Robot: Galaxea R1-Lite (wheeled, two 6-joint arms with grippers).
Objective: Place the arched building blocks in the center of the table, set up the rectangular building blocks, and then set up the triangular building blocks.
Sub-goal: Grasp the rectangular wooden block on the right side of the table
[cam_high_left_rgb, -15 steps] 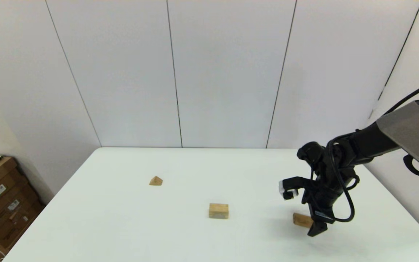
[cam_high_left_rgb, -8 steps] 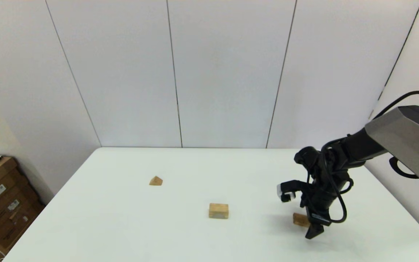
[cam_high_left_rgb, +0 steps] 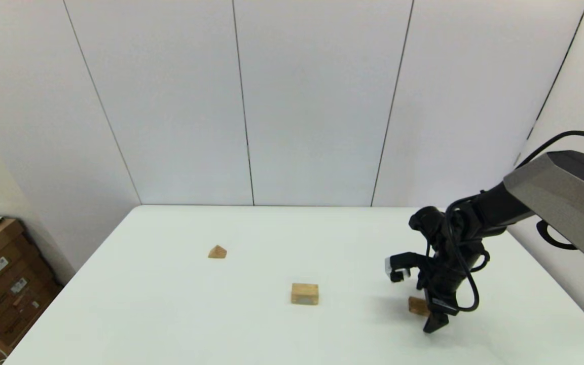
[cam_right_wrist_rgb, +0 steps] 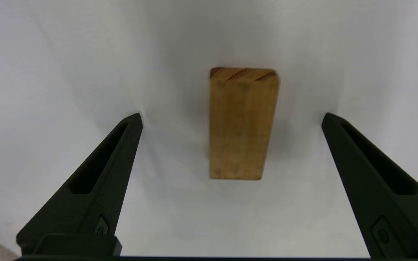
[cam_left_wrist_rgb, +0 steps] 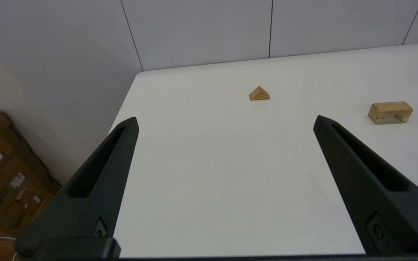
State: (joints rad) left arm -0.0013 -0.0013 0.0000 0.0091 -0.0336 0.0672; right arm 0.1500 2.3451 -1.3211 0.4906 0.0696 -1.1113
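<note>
Reaching down for the flat block on the right side of the table.

My right gripper hangs over the flat block, fingers spread wide with one on each long side, touching nothing and holding nothing. The arched block already stands near the middle of the table, so I judge the slab to be the step in hand. The next move calls for lowering until my fingertips flank the slab, closing on it, then carrying it left to the arch. The small triangle block waits far off to the left. My left gripper is parked off the near left, fingers wide apart and empty. From the head view my wrist covers most of the slab, so I cannot tell how far above the tabletop my fingertips are.
</note>
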